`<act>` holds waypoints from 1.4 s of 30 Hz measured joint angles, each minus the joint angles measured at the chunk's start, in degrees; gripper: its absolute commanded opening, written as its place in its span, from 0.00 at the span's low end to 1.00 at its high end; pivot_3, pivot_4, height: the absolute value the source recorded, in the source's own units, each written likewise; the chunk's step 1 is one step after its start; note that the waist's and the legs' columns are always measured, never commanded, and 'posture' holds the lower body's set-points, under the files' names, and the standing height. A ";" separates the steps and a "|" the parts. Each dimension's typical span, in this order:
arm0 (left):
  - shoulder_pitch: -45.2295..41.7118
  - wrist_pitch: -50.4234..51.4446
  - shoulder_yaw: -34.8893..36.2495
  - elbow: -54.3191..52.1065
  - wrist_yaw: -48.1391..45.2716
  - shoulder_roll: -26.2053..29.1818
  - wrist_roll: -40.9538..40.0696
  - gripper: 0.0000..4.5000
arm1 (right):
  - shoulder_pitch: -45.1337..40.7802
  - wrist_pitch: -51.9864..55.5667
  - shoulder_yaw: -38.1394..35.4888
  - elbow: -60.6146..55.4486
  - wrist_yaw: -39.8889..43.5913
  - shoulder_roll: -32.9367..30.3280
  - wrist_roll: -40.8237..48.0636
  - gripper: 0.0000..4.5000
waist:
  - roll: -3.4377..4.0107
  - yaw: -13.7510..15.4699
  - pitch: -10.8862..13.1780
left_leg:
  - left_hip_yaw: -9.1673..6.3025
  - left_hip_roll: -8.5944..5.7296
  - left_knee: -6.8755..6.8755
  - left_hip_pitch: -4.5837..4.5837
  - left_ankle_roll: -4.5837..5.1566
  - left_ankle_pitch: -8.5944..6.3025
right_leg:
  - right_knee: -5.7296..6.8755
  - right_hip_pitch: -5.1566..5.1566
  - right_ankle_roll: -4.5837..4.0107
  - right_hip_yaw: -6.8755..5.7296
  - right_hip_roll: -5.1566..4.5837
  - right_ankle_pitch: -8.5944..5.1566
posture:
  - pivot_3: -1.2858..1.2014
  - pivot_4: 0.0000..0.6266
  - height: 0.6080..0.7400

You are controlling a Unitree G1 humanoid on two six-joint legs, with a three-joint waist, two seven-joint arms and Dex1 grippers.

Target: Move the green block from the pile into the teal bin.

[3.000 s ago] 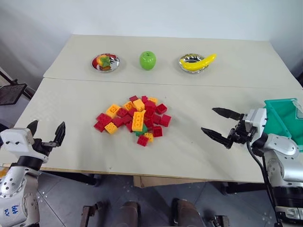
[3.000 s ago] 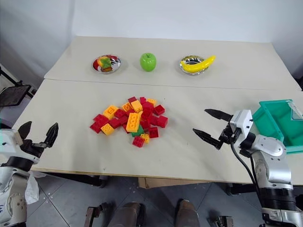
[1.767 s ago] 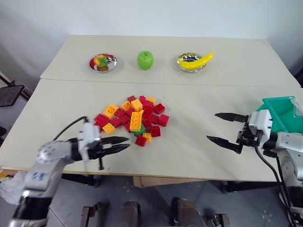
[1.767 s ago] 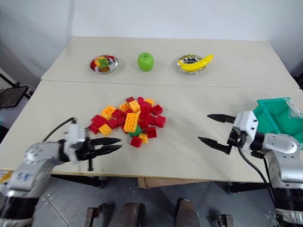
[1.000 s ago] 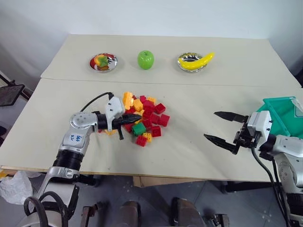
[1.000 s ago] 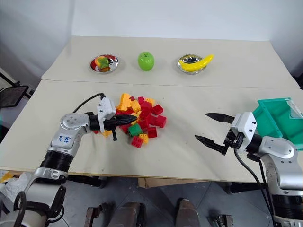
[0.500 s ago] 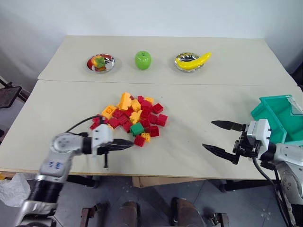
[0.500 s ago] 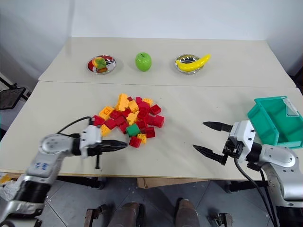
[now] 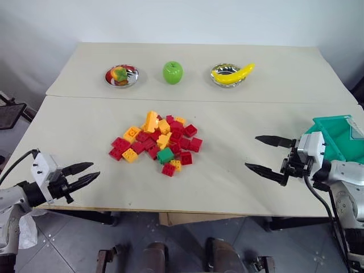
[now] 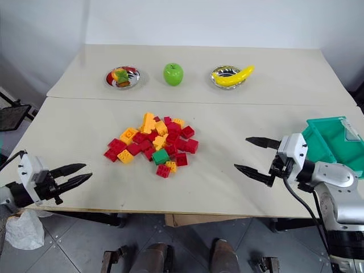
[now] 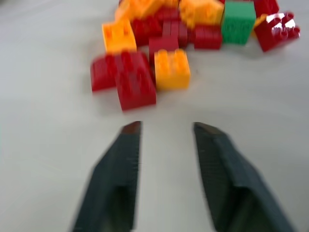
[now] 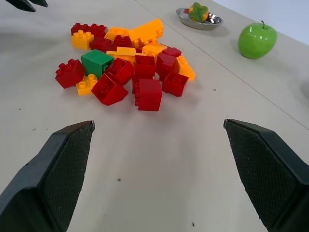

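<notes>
From the head camera, the left gripper [image 9: 84,173] hangs over the near edge of the beige table [image 9: 239,187] with its black fingers parted and empty; bare tabletop separates it from the pile of small red, yellow and orange studded plastic bricks [image 9: 156,142]. The small square green plastic brick [image 9: 165,155] sits on the pile's near side, well ahead of those jaws. The right gripper [image 9: 266,157] stands wide open and empty, the teal rectangular plastic bin [image 9: 341,135] just behind it at the table's right edge.

Left wrist camera: fingers slightly apart, green brick beyond the nearest red bricks.

Right wrist camera: clear table lies between the spread fingers and the pile.
</notes>
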 measured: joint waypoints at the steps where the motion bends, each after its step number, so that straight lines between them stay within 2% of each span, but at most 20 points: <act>1: 0.03 0.45 -0.10 -1.03 0.24 -0.17 -0.12 0.67 | -0.57 -0.37 0.46 0.39 0.08 0.20 -0.26 1.00 | 0.00 0.13 0.00 | 0.00 -0.01 0.02 -0.01 0.01 -0.01 | 0.01 0.00 0.00 0.01 0.00 0.00 | 0.52 0.24 1.00; 3: 0.02 4.11 -1.27 -5.17 1.84 -0.33 -1.47 0.79 | -1.12 -1.07 0.63 0.85 0.23 0.49 -0.64 1.00 | 0.00 0.34 0.00 | -0.03 -0.02 0.07 -0.03 0.04 -0.04 | 0.01 0.01 0.01 0.04 -0.01 0.01 | 0.52 0.24 1.00; 5: -0.89 8.50 -5.10 -10.10 3.70 -1.41 -2.23 0.79 | -1.31 -1.96 0.60 1.25 0.18 0.51 -0.88 1.00 | 0.01 0.31 0.00 | 0.01 -0.04 0.09 -0.02 0.07 -0.07 | 0.01 0.03 0.05 0.13 -0.01 0.03 | 0.52 0.24 1.00; 8: -5.31 12.64 -13.13 -14.62 7.90 -5.85 -1.70 0.79 | -1.74 -2.26 0.66 1.91 -0.07 0.96 -1.23 1.00 | 0.00 0.12 0.00 | 0.03 -0.04 0.13 -0.02 0.07 -0.07 | 0.03 0.02 0.07 0.16 0.01 0.04 | 0.52 0.24 1.00; 11: -11.84 14.43 -19.74 -14.76 11.55 -7.66 1.78 0.79 | -1.89 -2.25 0.67 1.66 -0.93 1.13 -1.60 1.00 | 0.01 0.04 0.00 | 0.07 -0.03 0.14 0.02 0.04 -0.06 | 0.08 0.01 0.07 0.18 0.06 0.04 | 0.52 0.24 1.00; 13: -15.15 14.49 -21.57 -13.62 13.17 -8.44 3.62 0.79 | -1.64 -2.06 0.57 1.13 -1.54 1.17 -1.67 1.00 | 0.01 -0.22 0.00 | 0.17 -0.02 0.12 0.05 0.04 -0.06 | 0.08 0.00 0.07 0.25 0.08 0.04 | 0.52 0.24 1.00; 17: -19.08 14.18 -24.38 -9.35 15.71 -9.39 7.43 0.61 | 0.10 -1.66 0.32 -1.37 -2.83 1.18 -1.63 1.00 | 0.01 -0.18 -0.01 | 0.24 -0.03 0.11 0.05 0.05 -0.07 | 0.04 -0.01 0.08 0.29 0.09 0.04 | 0.52 0.24 1.00; 25: -19.59 14.54 -27.62 -8.12 11.56 -9.08 8.20 0.61 | 3.36 -1.54 -0.65 -3.81 -4.64 1.18 -1.40 1.00 | 0.01 0.11 0.00 | 0.23 -0.03 0.14 0.03 0.06 -0.08 | 0.02 -0.01 0.08 0.32 0.09 0.05 | 0.52 0.24 1.00; 28: -20.72 15.06 -28.20 -7.94 12.19 -10.66 8.41 0.61 | 3.53 -1.55 -0.96 -3.98 -4.93 1.18 -1.10 1.00 | 0.01 0.15 0.00 | 0.23 -0.03 0.15 0.03 0.06 -0.08 | 0.03 -0.01 0.09 0.33 0.09 0.05 | 0.52 0.24 1.00; 32: -23.92 14.13 -30.39 -4.67 15.94 -14.78 11.48 0.79 | 3.52 -1.54 -0.97 -4.16 -5.51 1.18 -1.03 1.00 | 0.01 0.17 -0.01 | 0.24 -0.05 0.18 0.04 0.07 -0.08 | 0.04 0.00 0.11 0.34 0.09 0.06 | 0.52 0.24 1.00; 35: -25.31 13.41 -31.64 -3.59 17.60 -16.88 12.88 1.00 | 3.50 -1.53 -0.96 -4.34 -5.95 1.18 -0.95 1.00 | 0.01 0.16 -0.01 | 0.24 -0.05 0.18 0.04 0.07 -0.08 | 0.04 0.00 0.12 0.35 0.09 0.06 | 0.52 0.24 1.00; 40: -25.92 12.31 -33.54 -3.33 18.40 -18.49 14.55 1.00 | 3.50 -1.44 -0.96 -5.08 -6.65 1.18 -0.94 1.00 | 0.01 0.16 -0.01 | 0.25 -0.05 0.19 0.05 0.06 -0.08 | 0.04 0.00 0.12 0.36 0.09 0.07 | 0.52 0.24 1.00; 42: -26.07 12.21 -33.61 -3.14 18.70 -18.61 14.77 0.91 | 3.50 -1.36 -0.96 -5.36 -6.99 1.18 -0.92 1.00 | 0.01 0.16 -0.01 | 0.25 -0.05 0.20 0.05 0.06 -0.08 | 0.05 0.00 0.12 0.36 0.09 0.07 | 0.52 0.24 1.00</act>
